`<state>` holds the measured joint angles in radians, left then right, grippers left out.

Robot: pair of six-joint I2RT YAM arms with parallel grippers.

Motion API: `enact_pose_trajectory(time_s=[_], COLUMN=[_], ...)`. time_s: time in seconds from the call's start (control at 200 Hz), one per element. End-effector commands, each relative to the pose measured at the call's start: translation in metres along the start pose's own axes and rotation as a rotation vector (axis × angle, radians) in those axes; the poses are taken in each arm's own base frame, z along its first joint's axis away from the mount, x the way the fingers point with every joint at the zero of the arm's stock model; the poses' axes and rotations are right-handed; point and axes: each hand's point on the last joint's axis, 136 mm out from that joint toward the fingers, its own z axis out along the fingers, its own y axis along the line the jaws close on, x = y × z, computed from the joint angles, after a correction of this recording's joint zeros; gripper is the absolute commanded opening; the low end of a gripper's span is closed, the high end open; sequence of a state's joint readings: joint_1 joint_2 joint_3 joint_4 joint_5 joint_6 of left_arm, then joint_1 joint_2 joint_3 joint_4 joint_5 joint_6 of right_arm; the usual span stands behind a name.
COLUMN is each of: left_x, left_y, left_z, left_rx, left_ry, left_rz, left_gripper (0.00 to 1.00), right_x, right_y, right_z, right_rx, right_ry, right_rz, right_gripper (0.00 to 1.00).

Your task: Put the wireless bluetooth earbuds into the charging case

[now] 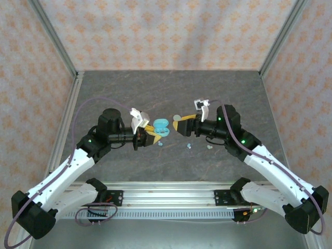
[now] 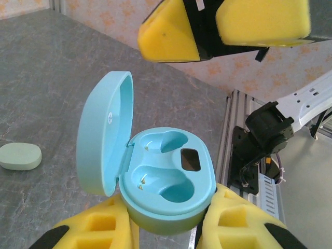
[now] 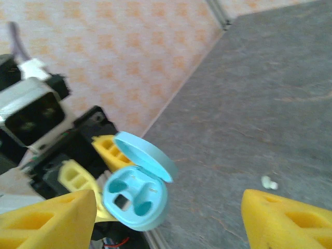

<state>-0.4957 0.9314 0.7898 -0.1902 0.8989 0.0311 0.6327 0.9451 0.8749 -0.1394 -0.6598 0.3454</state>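
At the middle of the surface, the left gripper is clamped on the base of the charging case. Its lid is swung back and both wells are empty, turned toward the right gripper, whose jaws stand wide with nothing between them. The earbuds lie loose on the surface near the two grippers, apart from the case. The right arm should probably settle over one bud, pinch it lightly by its sides, then line it up with a well while the left holds the case level.
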Motion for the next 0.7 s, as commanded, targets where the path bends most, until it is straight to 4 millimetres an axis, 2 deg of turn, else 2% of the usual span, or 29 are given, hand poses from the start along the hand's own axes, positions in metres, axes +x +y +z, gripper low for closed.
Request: enact_pose_trajectory(time_s=[0.0,0.15,0.455,0.575,0.695], left_x=[-0.007,0.0,0.007,0.007,0.004], left_y=[0.003,0.01,0.009,0.008,0.006], left_z=[-0.004,-0.007,-0.022,-0.031,-0.037], left_rx=[-0.042,-0.089,-0.149,-0.182,-0.2], left_ry=[-0.033,-0.026,-0.052,-0.071,-0.098], left_rz=[0.019,0.002,-0.008,-0.002,0.0], left_gripper=[0.12,0.13,0.13,0.13,0.14], right_x=[-0.009,0.007,0.047,0.069,0.094], right_y=[-0.025,-0.068,-0.123,-0.132,-0.132], right_z=[-0.011,-0.013,0.02,0.045,0.076], right_rx=[0.181,0.392,0.575,0.565,0.538], right_ry=[-0.037,0.005,0.186,0.237,0.248], right_rz=[0.073,0.174,0.262,0.359,0.437], right_gripper=[0.72,0.69,0.58,0.49,0.43])
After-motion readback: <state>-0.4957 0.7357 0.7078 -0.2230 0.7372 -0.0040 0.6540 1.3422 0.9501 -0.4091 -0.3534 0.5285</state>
